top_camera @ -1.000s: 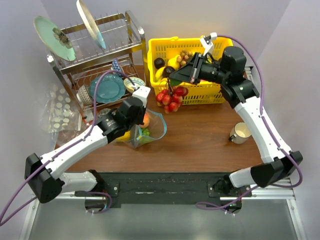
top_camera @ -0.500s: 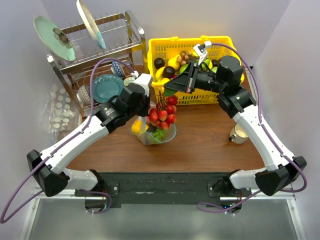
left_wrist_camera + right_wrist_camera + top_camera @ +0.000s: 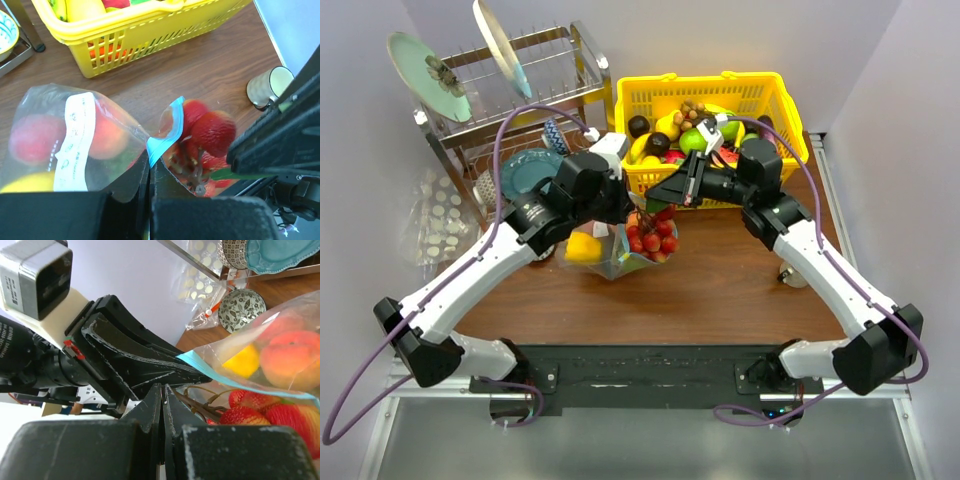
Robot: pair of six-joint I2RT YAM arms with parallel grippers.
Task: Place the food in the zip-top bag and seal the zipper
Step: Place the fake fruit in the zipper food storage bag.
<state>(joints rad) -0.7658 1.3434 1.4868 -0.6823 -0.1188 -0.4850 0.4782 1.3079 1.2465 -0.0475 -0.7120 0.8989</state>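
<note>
While the left claw (image 3: 150,172) is clenched on the rim of the zip-top bag (image 3: 115,150), right beside the teal zipper (image 3: 167,127), the loading step is in hand, not the sealing. Right claw (image 3: 162,395) is clamped on the brown stem of a red berry cluster (image 3: 210,132), which hangs at the bag's mouth and looks partly inside. The bag sits in front of the yellow basket (image 3: 140,30), over the bench (image 3: 210,60); I cannot tell whether its bottom touches the wood. Already inside it are a peach (image 3: 290,355) and a yellow piece (image 3: 242,360), with something green low down. More food is in the basket, so loading looks only partway done.

Next move, as I judge it: lower the cluster fully past the zipper, let go, and pull the right claw clear without dragging the rim. The left claw should hold the mouth open.

Writing: a white label (image 3: 75,140) on the bag carries small print, too blurred to read. The cream mug (image 3: 267,87) is plain.
</note>
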